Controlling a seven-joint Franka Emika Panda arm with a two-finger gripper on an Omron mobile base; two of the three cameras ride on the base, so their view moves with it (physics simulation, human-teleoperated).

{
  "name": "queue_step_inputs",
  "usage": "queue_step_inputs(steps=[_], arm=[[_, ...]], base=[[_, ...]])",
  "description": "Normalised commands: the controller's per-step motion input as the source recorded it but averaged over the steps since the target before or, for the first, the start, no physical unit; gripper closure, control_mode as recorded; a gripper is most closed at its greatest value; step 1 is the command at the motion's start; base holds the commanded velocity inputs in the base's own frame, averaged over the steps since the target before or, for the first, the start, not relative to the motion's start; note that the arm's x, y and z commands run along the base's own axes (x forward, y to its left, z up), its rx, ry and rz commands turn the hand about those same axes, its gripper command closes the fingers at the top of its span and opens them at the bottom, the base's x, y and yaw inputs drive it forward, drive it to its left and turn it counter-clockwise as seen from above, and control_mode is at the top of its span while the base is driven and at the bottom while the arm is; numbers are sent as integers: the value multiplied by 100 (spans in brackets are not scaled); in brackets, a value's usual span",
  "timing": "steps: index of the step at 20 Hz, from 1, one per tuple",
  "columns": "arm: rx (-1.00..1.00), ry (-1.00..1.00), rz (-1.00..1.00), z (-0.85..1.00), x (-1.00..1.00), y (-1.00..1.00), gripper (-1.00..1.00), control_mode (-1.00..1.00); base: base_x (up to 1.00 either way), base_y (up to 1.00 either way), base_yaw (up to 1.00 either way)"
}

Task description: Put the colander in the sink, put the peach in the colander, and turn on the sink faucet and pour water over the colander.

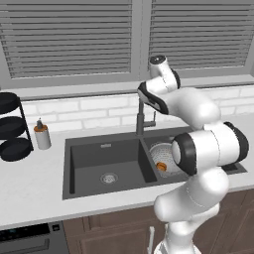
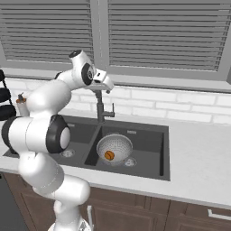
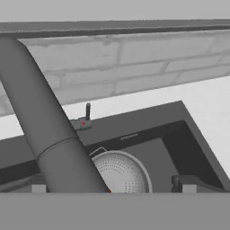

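The silver-grey colander (image 2: 115, 143) sits in the right basin of the dark sink (image 2: 151, 146), with the orange peach (image 2: 108, 155) inside it. The left base view shows the same colander (image 1: 159, 153), peach (image 1: 161, 166) and sink (image 1: 94, 156). The gooseneck faucet (image 2: 100, 108) stands behind the divider, its side lever (image 2: 112, 108) upright. My gripper (image 2: 107, 86) hovers at the top of the faucet. In the hand view my gripper (image 3: 110, 186) is open, and the spout (image 3: 42, 134) runs diagonally between its fingertips (image 3: 180, 183). The lever (image 3: 86, 117) and colander (image 3: 123, 173) lie beyond. No water stream is visible.
A grey soap bottle (image 1: 42, 136) with an orange cap and black stacked racks (image 1: 11, 126) stand on the counter left of the sink. A white brick backsplash (image 2: 171, 106) and a window sill run behind. Bare counter (image 2: 198, 153) lies to the right.
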Motion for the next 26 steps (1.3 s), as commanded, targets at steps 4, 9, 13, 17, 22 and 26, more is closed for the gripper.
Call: queue_step_inputs(steps=[4, 9, 13, 17, 22, 26], arm=[[-8, 6, 0, -49, 0, -84, -100, -100], [-6, 5, 0, -43, 0, -67, -100, -100], [-1, 1, 0, -14, -14, -52, -100, -100], [2, 0, 0, 15, -53, -16, -100, -100], [6, 0, 0, 56, -55, 0, -100, -100], [4, -2, 0, 38, -77, 0, -100, -100]], base=[[0, 0, 0], [0, 0, 0], [0, 0, 0], [0, 0, 0], [0, 0, 0], [0, 0, 0]])
